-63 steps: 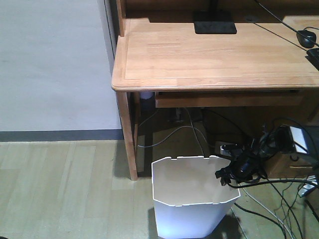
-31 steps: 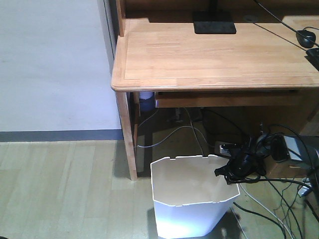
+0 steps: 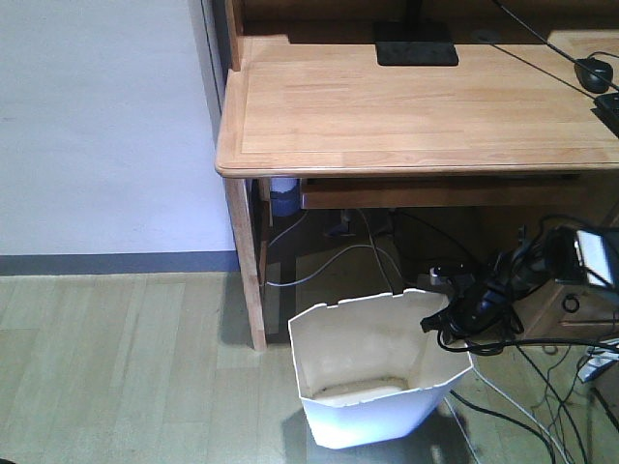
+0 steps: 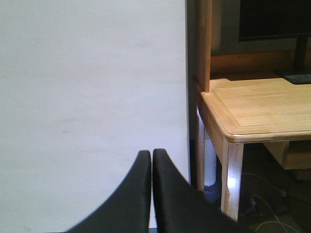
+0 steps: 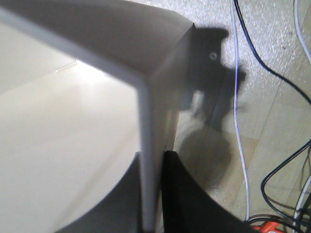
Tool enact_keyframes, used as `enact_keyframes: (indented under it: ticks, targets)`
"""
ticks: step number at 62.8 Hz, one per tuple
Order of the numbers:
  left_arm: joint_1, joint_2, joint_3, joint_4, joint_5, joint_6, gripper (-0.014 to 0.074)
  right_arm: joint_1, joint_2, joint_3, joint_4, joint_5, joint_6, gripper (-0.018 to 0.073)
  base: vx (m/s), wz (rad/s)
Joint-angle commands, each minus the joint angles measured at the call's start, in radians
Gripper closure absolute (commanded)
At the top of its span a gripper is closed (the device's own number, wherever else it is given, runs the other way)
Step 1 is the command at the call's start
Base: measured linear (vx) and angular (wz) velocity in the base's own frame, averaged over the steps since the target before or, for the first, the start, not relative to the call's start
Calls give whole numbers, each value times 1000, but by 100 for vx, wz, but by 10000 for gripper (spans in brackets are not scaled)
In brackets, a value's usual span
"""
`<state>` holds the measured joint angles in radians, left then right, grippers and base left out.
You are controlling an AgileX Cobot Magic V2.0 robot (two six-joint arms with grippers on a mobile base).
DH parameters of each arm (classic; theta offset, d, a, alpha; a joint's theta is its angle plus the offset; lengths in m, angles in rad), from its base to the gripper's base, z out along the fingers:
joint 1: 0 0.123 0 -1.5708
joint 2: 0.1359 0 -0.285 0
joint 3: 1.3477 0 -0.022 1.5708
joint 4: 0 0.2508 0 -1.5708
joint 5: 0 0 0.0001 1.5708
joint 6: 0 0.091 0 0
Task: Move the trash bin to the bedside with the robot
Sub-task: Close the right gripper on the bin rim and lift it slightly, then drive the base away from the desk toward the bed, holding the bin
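Observation:
The white trash bin [image 3: 372, 382] stands tilted on the wood floor beside the desk leg, its right side raised and its cream inside [image 5: 63, 136] showing. My right gripper [image 3: 437, 319] is shut on the bin's right rim. In the right wrist view the thin wall [image 5: 150, 145] runs between the two black fingers, one inside and one outside, with the right gripper [image 5: 151, 160] pinching it. My left gripper [image 4: 151, 154] is shut on nothing and faces a white wall. The bedside is out of view.
A light-wood desk [image 3: 416, 106] overhangs the bin, and its leg [image 3: 247, 261] stands just left of it. Loose cables [image 3: 522, 387] and a power strip [image 3: 440, 283] lie on the floor to the right and under the desk. Open floor [image 3: 116, 367] spreads to the left.
The bin's right rim has risen with my right gripper, so the bin has tipped left and toward the camera, showing its cream bottom. The left gripper has not visibly moved.

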<state>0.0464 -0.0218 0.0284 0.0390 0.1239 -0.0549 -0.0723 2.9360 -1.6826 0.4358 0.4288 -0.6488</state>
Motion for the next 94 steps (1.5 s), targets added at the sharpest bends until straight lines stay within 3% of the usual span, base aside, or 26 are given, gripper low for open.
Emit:
enact_keyframes:
  ticks: [1,27,43,54,94]
  targets:
    - [0,-4,-21,-5,-73,-4,603,-2,-173,55,123,37,-92,564,0,0]
    - [0,-4,-21,-5,-73,-4,603,-3,-436,313,125,-22,-161,564,0,0]
    - [0,-4,-21,-5,-73,-4,603,-3,-496,385,125,-12,-177,564,0,0]
    - [0,-4,-21,-5,-73,-4,603,-3,-537,458,148,-75,-182,564,0,0]
    - [0,-4,-21,-5,-73,-4,603,-3,-537,464,159,-82,-182,564,0,0]
